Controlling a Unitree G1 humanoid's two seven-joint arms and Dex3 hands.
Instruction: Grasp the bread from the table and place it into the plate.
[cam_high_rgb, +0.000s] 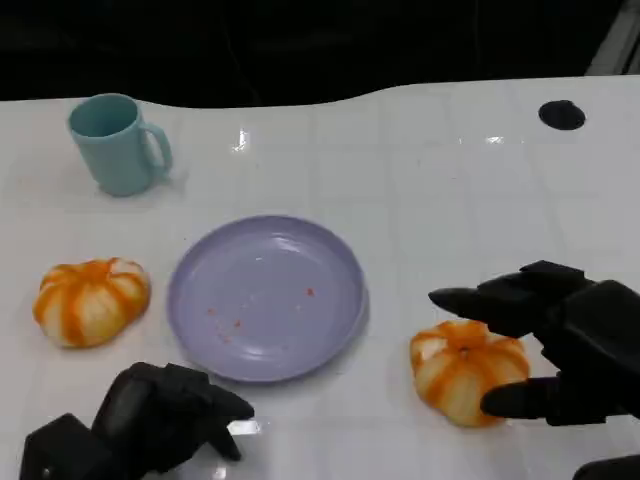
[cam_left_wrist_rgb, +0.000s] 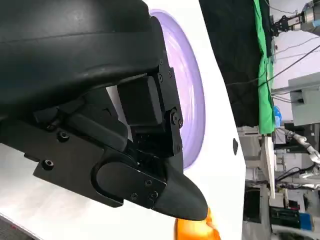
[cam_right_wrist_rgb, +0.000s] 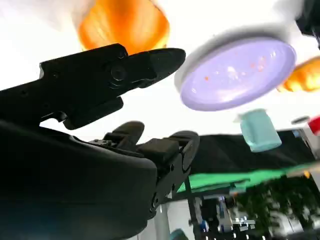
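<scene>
Two orange-and-white striped bread rolls lie on the white table. One bread is right of the lilac plate; the other bread is left of it. My right hand reaches over the right bread with its fingers spread, one finger above the roll and one below, not closed on it. My left hand hovers with its fingers curled in above the table by the plate's near-left rim, holding nothing. The plate carries only a few crumbs.
A teal mug stands at the back left of the table. A small black round mark sits at the back right. The table's far edge meets a dark backdrop.
</scene>
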